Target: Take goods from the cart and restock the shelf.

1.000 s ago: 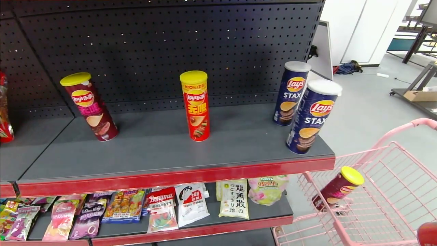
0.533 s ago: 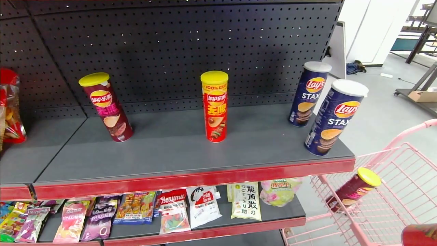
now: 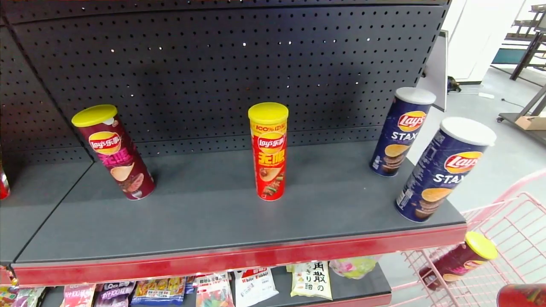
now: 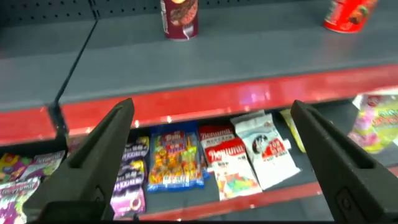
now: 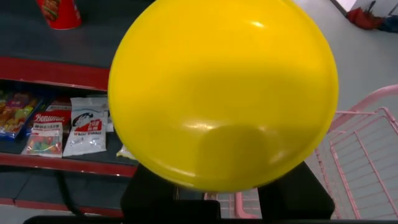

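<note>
My right gripper [image 5: 225,198] is shut on a chip can whose yellow lid [image 5: 224,93] faces the right wrist camera; its red body [image 3: 522,295] shows at the head view's lower right corner, beside the cart. My left gripper [image 4: 211,162] is open and holds nothing, level with the shelf's red front lip [image 4: 249,96]. On the grey shelf [image 3: 213,221] stand a maroon can [image 3: 113,153] at the left, a red can [image 3: 268,151] in the middle and two blue cans [image 3: 401,132] [image 3: 443,170] at the right. A maroon can [image 3: 458,260] lies in the pink cart [image 3: 524,183].
A lower shelf [image 4: 205,196] carries several snack bags [image 4: 180,158]. A black pegboard wall [image 3: 234,64] backs the shelf. Wide gaps lie between the standing cans. Grey floor and a dolly [image 3: 518,121] sit at the far right.
The head camera has moved closer to the shelf, so the whole picture shifted. The cans on the shelf stand as before. The red can in my right gripper shows slightly further left.
</note>
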